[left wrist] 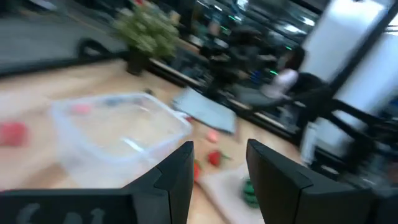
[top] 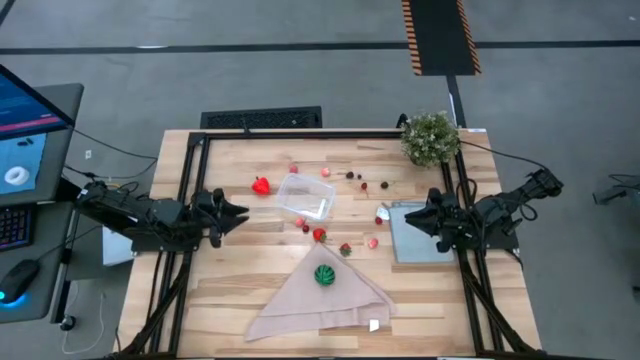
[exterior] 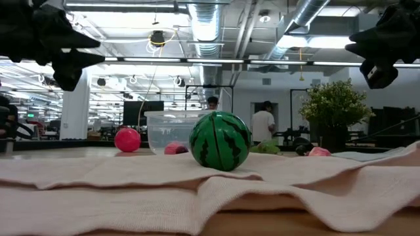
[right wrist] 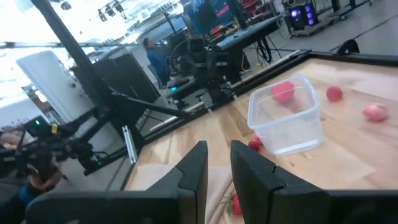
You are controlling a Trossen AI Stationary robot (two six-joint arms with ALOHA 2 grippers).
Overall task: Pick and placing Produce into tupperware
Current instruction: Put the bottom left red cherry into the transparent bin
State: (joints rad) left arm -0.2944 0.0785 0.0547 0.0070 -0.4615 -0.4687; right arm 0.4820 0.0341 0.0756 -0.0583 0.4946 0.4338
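- The left gripper [top: 238, 213] hovers above the table's left edge, its fingers [left wrist: 177, 177] slightly apart with nothing between them; it holds no produce.
- Just ahead of it, toward the table's middle, lies the red pepper-like piece [top: 261, 185] on bare wood, and past that the tupperware [top: 307, 196] — clear, upright, lidless. Whether anything sits inside I cannot tell; one small red bit [top: 300, 222] shows at its near edge.
- Beyond the tub, between the two grippers, small berries [top: 345, 249] are scattered on the wood, and the green striped ball [top: 325, 274] rests on the beige cloth [top: 310, 305].
- The right gripper [top: 412, 217] hangs over the grey panel [top: 412, 240] (fingers a narrow gap apart, also empty), pointing at the tub.
- My judgement: the task is barely begun — nearly every piece is left to place.
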